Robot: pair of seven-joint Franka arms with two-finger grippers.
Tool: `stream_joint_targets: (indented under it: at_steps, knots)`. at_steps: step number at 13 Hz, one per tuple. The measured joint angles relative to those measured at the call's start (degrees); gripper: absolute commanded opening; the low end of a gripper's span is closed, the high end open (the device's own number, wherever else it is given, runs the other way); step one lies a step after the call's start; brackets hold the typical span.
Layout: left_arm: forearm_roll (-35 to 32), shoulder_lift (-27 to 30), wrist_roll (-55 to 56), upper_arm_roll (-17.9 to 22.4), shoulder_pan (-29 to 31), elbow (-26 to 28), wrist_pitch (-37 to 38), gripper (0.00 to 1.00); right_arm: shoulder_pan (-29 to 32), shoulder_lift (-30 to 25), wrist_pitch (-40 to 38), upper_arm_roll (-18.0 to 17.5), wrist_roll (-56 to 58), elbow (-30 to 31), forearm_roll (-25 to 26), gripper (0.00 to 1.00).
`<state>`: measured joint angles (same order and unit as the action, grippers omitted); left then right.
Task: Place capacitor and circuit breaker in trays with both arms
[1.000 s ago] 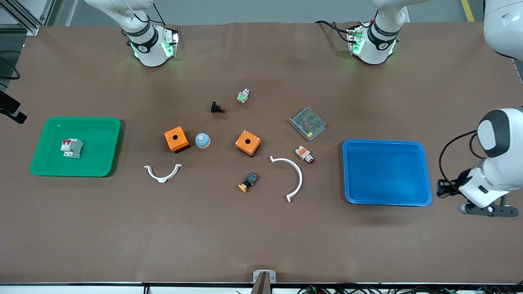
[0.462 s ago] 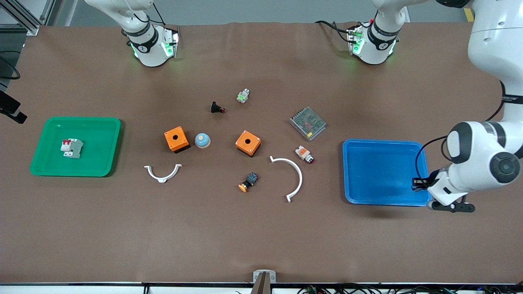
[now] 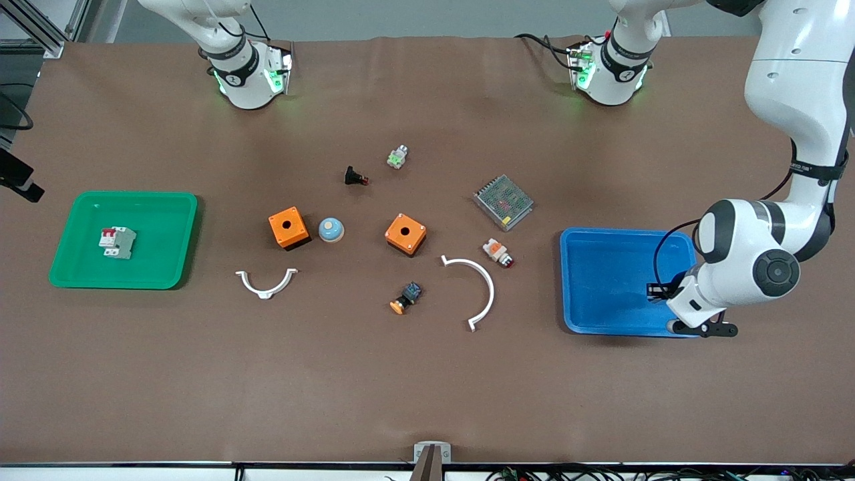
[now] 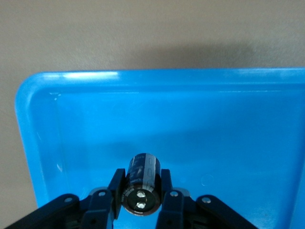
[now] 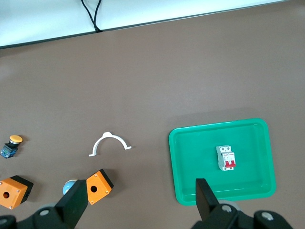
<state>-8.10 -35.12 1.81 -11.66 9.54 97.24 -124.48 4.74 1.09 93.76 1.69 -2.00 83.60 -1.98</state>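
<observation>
Front view, scanning from the right arm's end: green tray (image 3: 73, 267) already has the circuit breaker (image 3: 117, 242) lying in it, so I count that half done. Middle clutter untouched: two orange boxes (image 3: 288, 228), white curved brackets (image 3: 266, 283), push-buttons, a mesh-topped power supply (image 3: 503, 202). Blue tray (image 3: 601, 324) sits toward the left arm's end. Big change over the last second: my left arm swung in from off the table edge and its left gripper (image 3: 658, 290) now hangs over the tray's corner. Left wrist view confirms the fingers (image 4: 117, 191) are clamped on the capacitor (image 4: 142, 183), tray floor right under it. My read: only lowering and release remain. Right gripper (image 5: 140, 202) waits high up, jaws wide apart, holding nothing, with the green tray below.
</observation>
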Motion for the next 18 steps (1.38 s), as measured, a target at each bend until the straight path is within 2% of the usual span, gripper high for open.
stream_joint_targets:
  at_steps: [3, 5, 6, 8, 11, 15, 18]
  knots:
    - [0.00, -0.74, 0.01, 0.02, 0.02, 0.50, -0.07, 0.68, 0.00, 0.00, 0.00, 0.00, 0.00, 0.00, 0.00, 1.00]
    - [0.00, -0.91, 0.01, 0.03, 0.07, 0.46, -0.26, 0.87, 0.00, 0.00, 0.00, 0.00, 0.00, 0.00, 0.00, 1.00]
    - [0.00, -0.90, 0.01, 0.04, 0.11, 0.26, -0.31, 1.00, 0.00, 0.00, 0.00, 0.00, 0.00, 0.00, 0.00, 1.00]
    - [0.00, -0.82, 0.01, 0.08, 0.45, -0.91, -0.66, 1.00, 0.00, 0.00, 0.00, 0.00, 0.00, 0.00, 0.00, 1.00]
    - [0.00, 0.86, 0.01, 0.07, 0.68, -5.75, 1.64, 1.00, 0.00, 0.00, 0.00, 0.00, 0.00, 0.00, 0.00, 1.00]
    - [0.00, 5.92, -0.02, 0.70, 1.15, -13.11, 5.46, 1.00, 0.00, 0.00, -0.01, -0.01, 0.00, -0.02, 0.00, 1.00]
    - [0.00, 10.49, -0.15, 0.77, 3.76, -15.54, 7.85, 1.00, 0.00, 0.00, -0.01, -0.01, 0.00, -0.08, 0.00, 1.00]
